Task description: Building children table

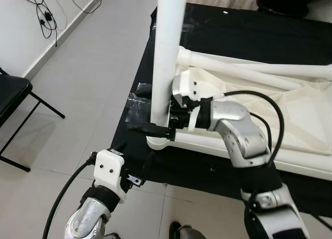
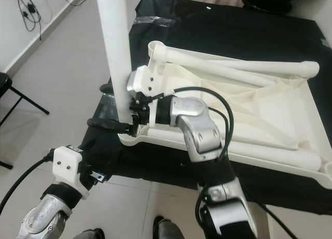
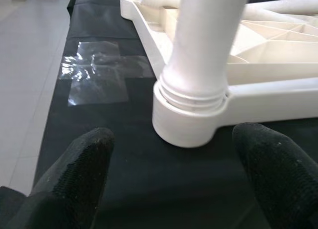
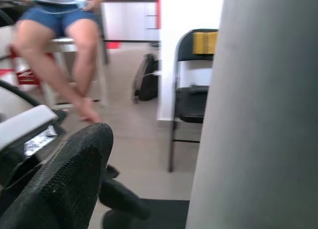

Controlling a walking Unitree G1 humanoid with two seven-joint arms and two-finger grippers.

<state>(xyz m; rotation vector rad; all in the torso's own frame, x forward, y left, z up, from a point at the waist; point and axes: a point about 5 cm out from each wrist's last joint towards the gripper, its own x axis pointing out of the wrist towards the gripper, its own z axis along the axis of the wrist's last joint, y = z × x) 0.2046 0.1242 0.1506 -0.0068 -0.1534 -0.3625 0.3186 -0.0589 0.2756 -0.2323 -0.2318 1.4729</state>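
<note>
A white plastic table top (image 1: 306, 125) lies upside down on a black mat (image 1: 223, 37). One white leg (image 1: 167, 52) stands upright in its near-left corner socket (image 3: 186, 124). My right gripper (image 2: 104, 105) reaches in from the right and straddles the bottom of that leg, open; in the right wrist view one finger (image 4: 64, 179) stands apart from the leg (image 4: 258, 114). My left gripper (image 3: 174, 139) is low at the mat's near edge, open, pointing at the socket from a short distance. Three more white legs (image 1: 259, 70) lie across the table top.
A black folding chair (image 1: 10, 99) stands on the tiles to the left, with cables (image 1: 46, 16) along the wall. Clear tape (image 3: 99, 75) shines on the mat. A seated person (image 4: 59, 35) and another chair (image 4: 191, 95) are further off. Dark shoes (image 2: 166, 228) are at the bottom edge.
</note>
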